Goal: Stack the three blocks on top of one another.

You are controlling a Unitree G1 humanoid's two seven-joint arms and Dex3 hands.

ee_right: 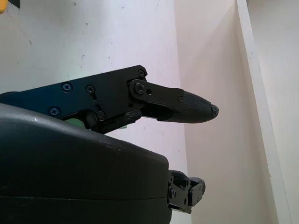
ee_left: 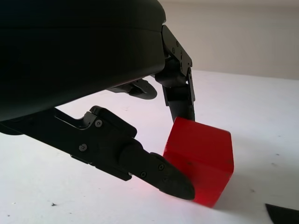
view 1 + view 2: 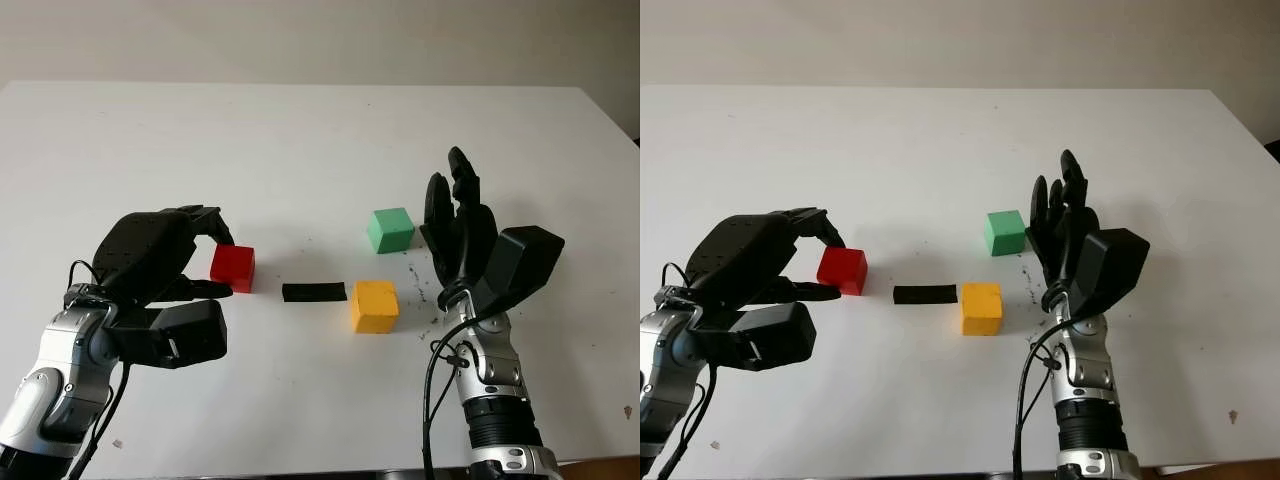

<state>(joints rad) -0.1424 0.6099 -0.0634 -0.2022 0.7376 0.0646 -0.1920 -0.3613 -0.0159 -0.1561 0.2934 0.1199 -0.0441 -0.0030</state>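
Observation:
A red block (image 3: 232, 268) sits on the white table (image 3: 300, 150), left of centre. My left hand (image 3: 222, 263) is curled around it. In the left wrist view the thumb (image 2: 163, 175) presses the red block (image 2: 201, 158) low on one side and a finger (image 2: 180, 100) touches its far top edge. A yellow block (image 3: 374, 305) lies right of centre, and a green block (image 3: 390, 229) sits just behind it. My right hand (image 3: 455, 215) points forward, open, beside those two blocks, on their right, holding nothing.
A strip of black tape (image 3: 314, 292) lies flat between the red and yellow blocks. Small dark specks mark the table near the yellow block. The table's front edge runs close to both forearms.

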